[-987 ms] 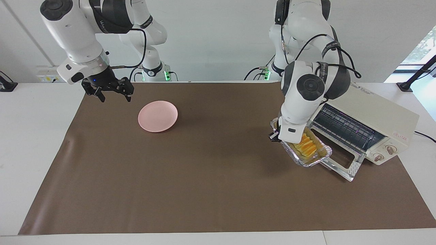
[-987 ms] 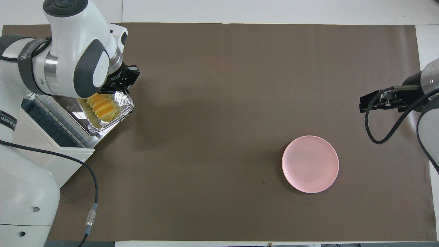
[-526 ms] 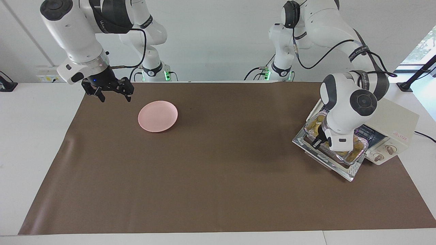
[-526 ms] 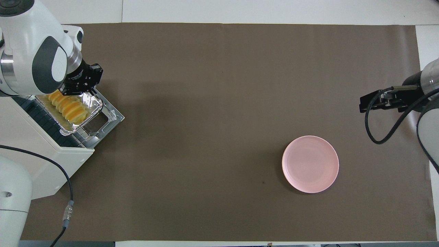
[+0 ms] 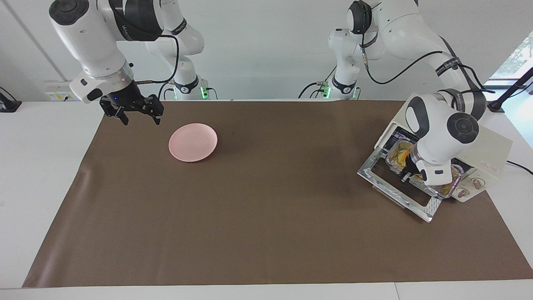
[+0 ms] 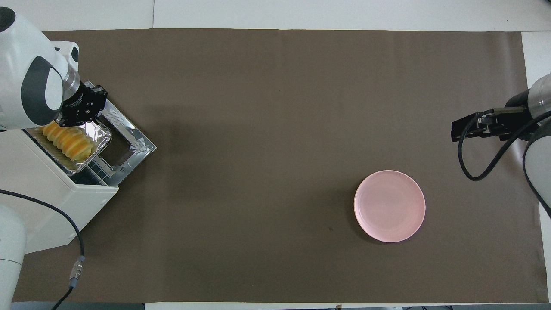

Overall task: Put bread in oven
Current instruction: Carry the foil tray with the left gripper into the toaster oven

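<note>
The bread (image 6: 66, 140), a ridged golden roll, lies in a silver foil tray (image 6: 98, 142). The tray sits partly inside the mouth of the cream-white oven (image 6: 47, 193), above its dropped-down glass door (image 6: 131, 146). My left gripper (image 6: 72, 123) is shut on the tray's rim at the end farther from the robots. In the facing view the left gripper (image 5: 406, 177) and its wrist cover most of the bread (image 5: 399, 155) and the tray (image 5: 444, 191) in the oven (image 5: 489, 150). My right gripper (image 5: 140, 120) waits open and holding nothing, over the mat beside the plate.
A round pink plate (image 5: 193, 142) lies on the brown mat toward the right arm's end of the table; it also shows in the overhead view (image 6: 389, 206). The open oven door (image 5: 399, 196) juts out over the mat. The oven's cable (image 6: 79, 258) trails off behind the oven.
The left arm has carried the foil tray with the bread from over the outer edge of the door into the oven's mouth. The right arm has not moved.
</note>
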